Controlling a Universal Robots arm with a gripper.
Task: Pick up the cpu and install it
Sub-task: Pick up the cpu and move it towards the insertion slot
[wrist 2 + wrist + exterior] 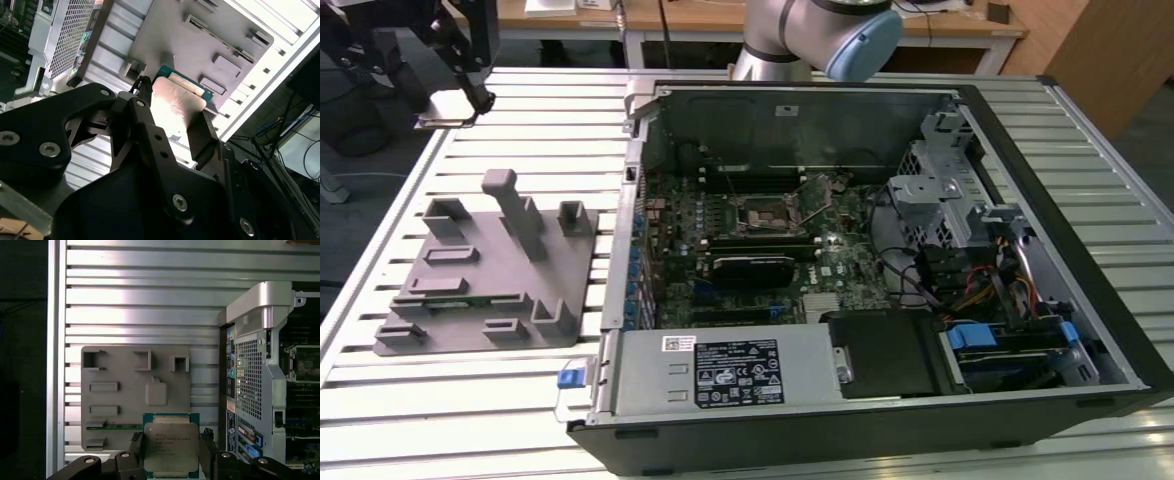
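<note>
Holds the cpu (171,446) by two opposite edges in the gripper (171,436), silver top showing in both wrist views, aloft over the grey fixture plate (120,370). Calls for a level carry, with pressure on the edges only and no tilt. In one of the plate's slots, a green strip (112,427). Beside the plate, inside the open computer case (1014,160), a motherboard (680,290) with its metal-framed socket (761,212).

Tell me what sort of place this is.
Probably a robotics lab bench for PC assembly: an open computer case on a slatted metal table, a grey fixture beside it, and a gripper holding a cpu.
</note>
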